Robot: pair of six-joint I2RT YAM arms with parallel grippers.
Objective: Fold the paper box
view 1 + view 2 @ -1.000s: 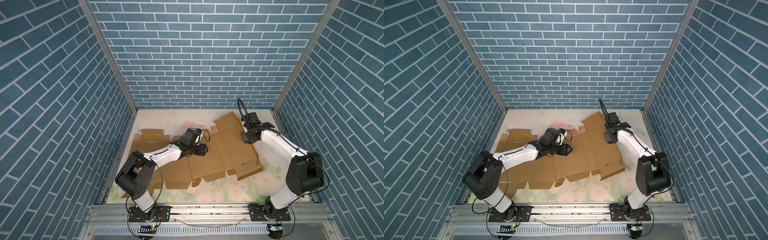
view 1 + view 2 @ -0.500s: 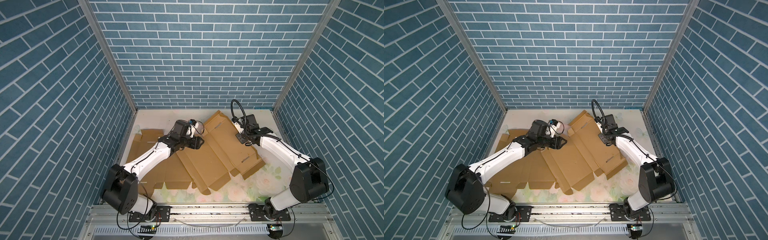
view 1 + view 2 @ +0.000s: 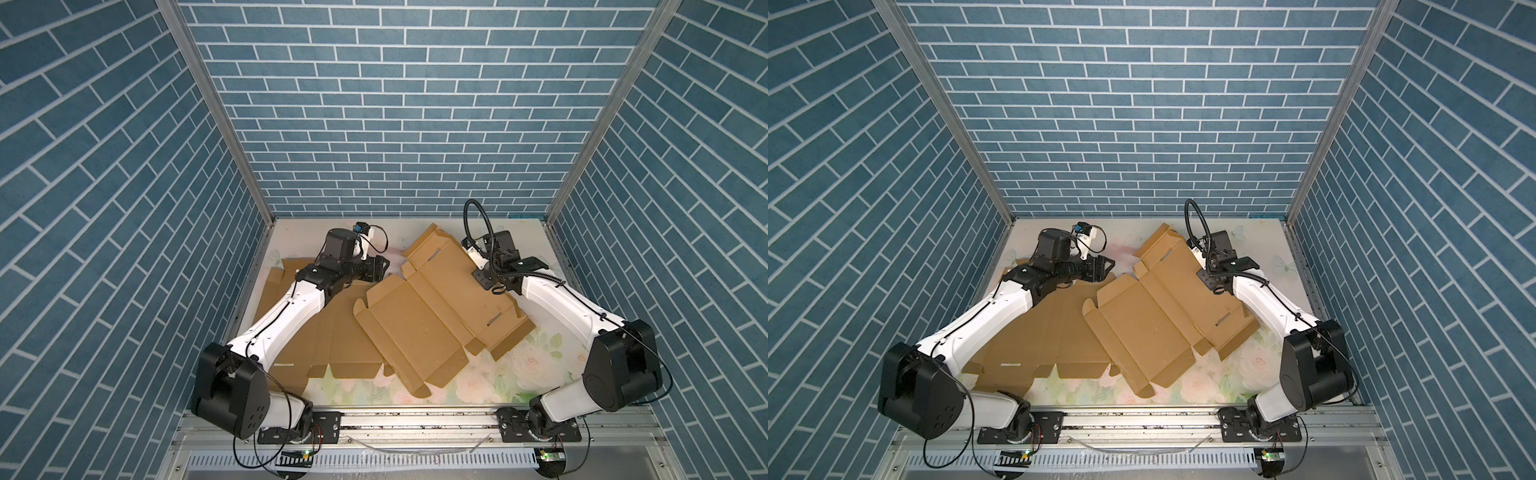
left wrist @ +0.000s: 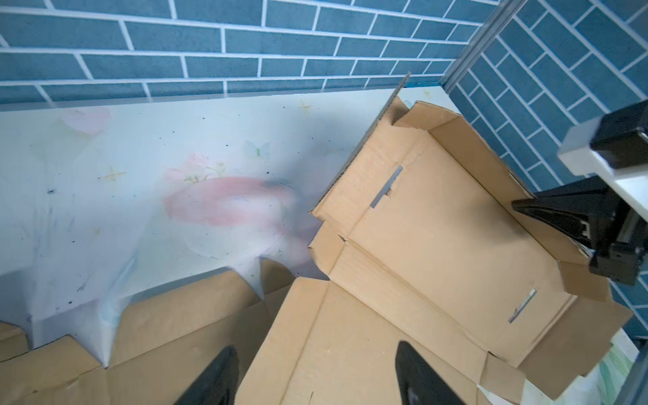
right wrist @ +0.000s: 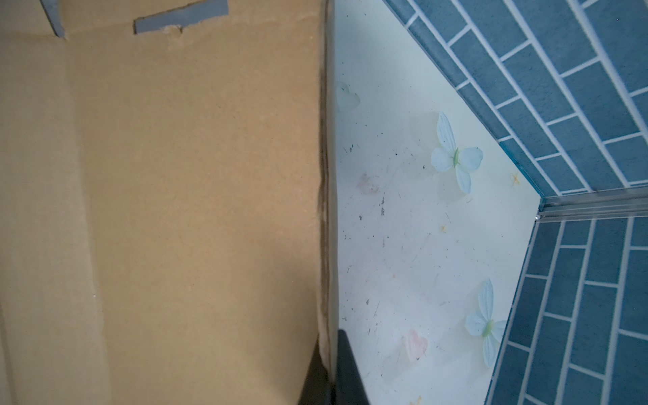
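The flat cardboard box blank (image 3: 436,316) lies askew on the counter (image 3: 540,374). 1 corner is near the back wall (image 3: 395,124) and the opposite corner is well away from that wall. Its edge farther from the wall overlaps a 2nd flat blank (image 3: 332,340).

The jaws of the right arm (image 3: 557,303) are closed on the blank's side edge, at the end nearer the back wall. The right wrist view shows them pinching the corrugated rim (image 5: 326,210). That grip probably serves to steer or steady the sheet so its creases can be worked.

The jaws of the left arm (image 3: 291,316) stand wide and hold nothing. They hover over the other side of the blank, about as close to the back wall as the right ones. In the left wrist view their black fingertips (image 4: 224,354) frame bare cardboard. They seem placed to take or press a panel next.

No container exists yet. A few flaps (image 4: 441,119) near the back wall are tilted up, but no walls are closed and nothing lies in the blank.
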